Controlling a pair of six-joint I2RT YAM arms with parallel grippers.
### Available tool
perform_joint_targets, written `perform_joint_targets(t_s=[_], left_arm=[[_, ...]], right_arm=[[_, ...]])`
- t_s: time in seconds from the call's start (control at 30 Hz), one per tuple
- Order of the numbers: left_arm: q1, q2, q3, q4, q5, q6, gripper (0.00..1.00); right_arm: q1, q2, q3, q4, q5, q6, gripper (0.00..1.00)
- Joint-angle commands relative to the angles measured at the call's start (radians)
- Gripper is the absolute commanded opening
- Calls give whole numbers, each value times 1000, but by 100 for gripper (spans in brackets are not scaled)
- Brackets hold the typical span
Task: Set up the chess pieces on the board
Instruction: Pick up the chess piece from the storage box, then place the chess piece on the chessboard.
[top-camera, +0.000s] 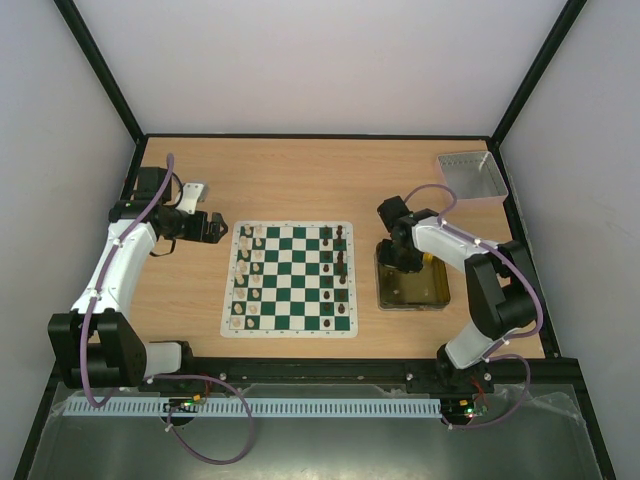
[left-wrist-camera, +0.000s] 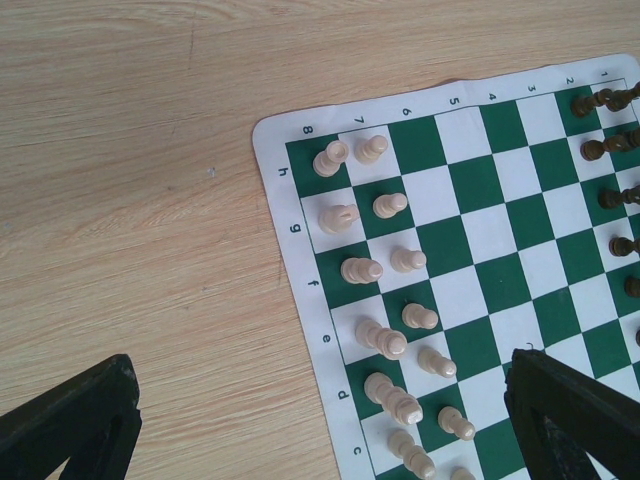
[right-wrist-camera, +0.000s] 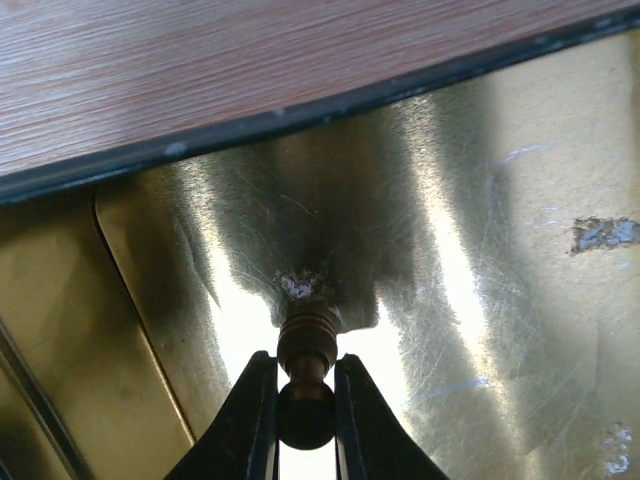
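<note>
The green and white board (top-camera: 290, 282) lies mid-table. Cream pieces (left-wrist-camera: 376, 338) stand in two columns along its left side, dark brown pieces (top-camera: 338, 262) along its right side. My right gripper (right-wrist-camera: 305, 400) is down inside the gold tin (top-camera: 412, 292) and is shut on a dark brown piece (right-wrist-camera: 306, 355), its base touching the tin's floor. My left gripper (top-camera: 208, 228) is open and empty, above the bare table just left of the board's far left corner; its fingertips (left-wrist-camera: 90, 420) straddle the board's edge in the left wrist view.
A grey tray (top-camera: 472, 176) sits at the back right corner. Black frame posts and white walls enclose the table. A small white bracket is mounted on the left wrist, behind the gripper.
</note>
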Motion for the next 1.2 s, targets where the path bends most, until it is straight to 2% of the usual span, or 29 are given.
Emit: perform_joint_targets(t_s=[0.0, 0.37, 0.53, 0.6, 0.7, 0.83, 1.0, 1.17], left_arm=[[4, 8, 5, -6, 9, -3, 99], [4, 21, 6, 1, 11, -3, 99], [4, 25, 8, -1, 9, -3, 99], [4, 25, 7, 0, 7, -3, 99], [4, 27, 4, 2, 7, -2, 99], [4, 39, 11, 3, 7, -3, 99], [4, 44, 10, 7, 9, -4, 99], [4, 49, 11, 8, 9, -5, 99]], right_arm=[[-3, -36, -4, -51, 62, 1, 6], [39, -87, 62, -140, 162, -19, 6], [64, -113, 81, -174, 155, -20, 6], [116, -132, 105, -211, 140, -20, 6], [269, -157, 128, -264, 137, 13, 5], [415, -213, 93, -263, 57, 96, 5], [493, -271, 10, -232, 30, 127, 4], [555, -258, -35, -187, 8, 133, 4]])
